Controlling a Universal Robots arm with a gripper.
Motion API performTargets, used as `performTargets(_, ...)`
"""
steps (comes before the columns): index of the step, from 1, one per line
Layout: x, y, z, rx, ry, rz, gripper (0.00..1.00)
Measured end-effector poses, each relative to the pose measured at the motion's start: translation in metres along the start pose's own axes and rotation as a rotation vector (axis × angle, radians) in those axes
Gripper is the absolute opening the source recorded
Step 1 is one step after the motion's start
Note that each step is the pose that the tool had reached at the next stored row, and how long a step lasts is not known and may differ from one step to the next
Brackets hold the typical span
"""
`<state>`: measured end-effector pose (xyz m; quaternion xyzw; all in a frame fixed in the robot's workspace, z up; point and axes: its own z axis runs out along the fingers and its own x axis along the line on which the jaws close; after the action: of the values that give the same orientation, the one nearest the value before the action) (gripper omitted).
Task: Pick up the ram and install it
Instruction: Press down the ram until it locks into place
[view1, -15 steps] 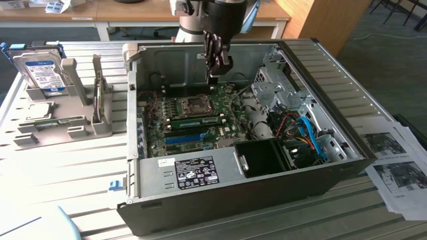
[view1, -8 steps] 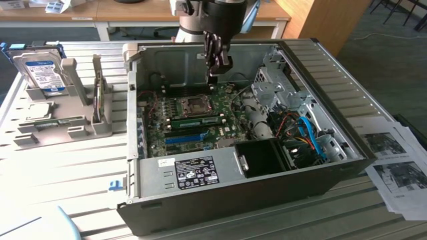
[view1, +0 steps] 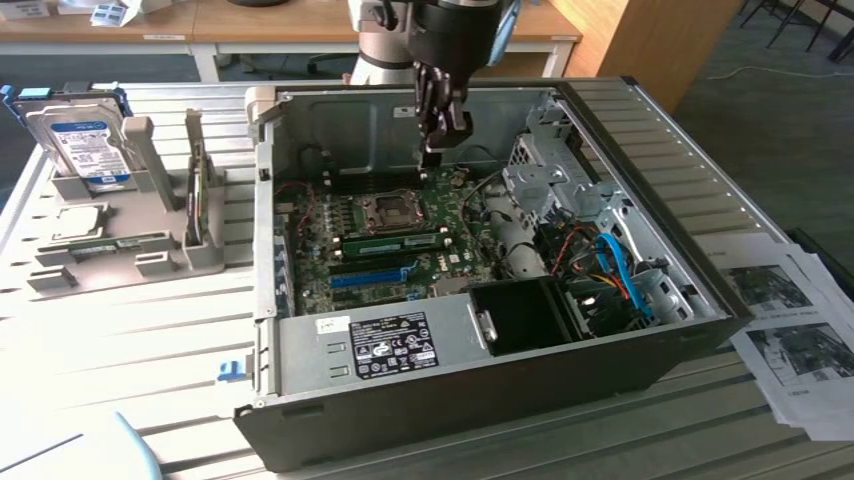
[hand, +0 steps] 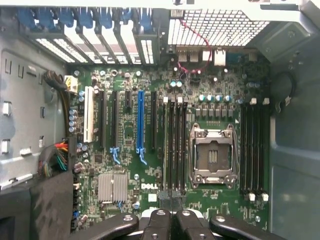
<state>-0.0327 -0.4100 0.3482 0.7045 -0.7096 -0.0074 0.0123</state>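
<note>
The ram (view1: 394, 243), a long green stick with dark chips, stands in a slot on the motherboard (view1: 400, 290) between the CPU socket (view1: 391, 208) and the blue slot (view1: 367, 277). In the wrist view it appears edge-on as a thin pale line (hand: 165, 145) beside the black slots (hand: 178, 145). My gripper (view1: 438, 150) hangs inside the open computer case, above the board's far part and apart from the ram. Its black fingers (hand: 160, 220) are pressed together, shut with nothing between them.
The case walls (view1: 467, 390) surround the board. A metal drive cage (view1: 561, 170), blue cables (view1: 621, 270) and a black box (view1: 527, 315) crowd the exterior view's right side. A grey rack with hard drives (view1: 87, 145) stands outside on the left, printed sheets (view1: 787, 320) on the right.
</note>
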Motion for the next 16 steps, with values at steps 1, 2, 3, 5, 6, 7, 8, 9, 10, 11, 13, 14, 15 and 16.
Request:
performTargets(1,0.000,-0.0022,0.0000,-0.0002,-0.0001,0.000,0.09)
performTargets(2,0.000,-0.0043,-0.0001,-0.0004,-0.0001,0.000,0.09)
performTargets(3,0.000,-0.0061,-0.0001,-0.0006,-0.0001,0.000,0.09)
performTargets(5,0.000,-0.0096,-0.0003,-0.0011,0.0000,0.000,0.09)
performTargets(6,0.000,-0.0113,-0.0003,-0.0014,-0.0001,0.000,0.09)
performTargets(7,0.000,-0.0131,-0.0003,-0.0016,-0.0001,0.000,0.09)
performTargets(8,0.000,-0.0149,-0.0004,-0.0019,-0.0001,0.000,0.09)
performTargets(9,0.000,-0.0169,-0.0004,-0.0023,-0.0001,0.000,0.09)
performTargets(10,0.000,-0.0188,-0.0005,-0.0027,-0.0001,0.000,0.09)
performTargets(11,0.000,-0.0203,-0.0005,-0.0032,-0.0001,0.000,0.09)
performTargets(13,0.000,-0.0211,-0.0006,-0.0033,-0.0001,0.000,0.09)
performTargets(14,0.000,-0.0211,-0.0006,-0.0033,-0.0001,0.000,0.09)
performTargets(15,0.000,-0.0211,-0.0006,-0.0034,0.0000,0.000,0.09)
performTargets(16,0.000,-0.0211,-0.0006,-0.0034,-0.0001,0.000,0.09)
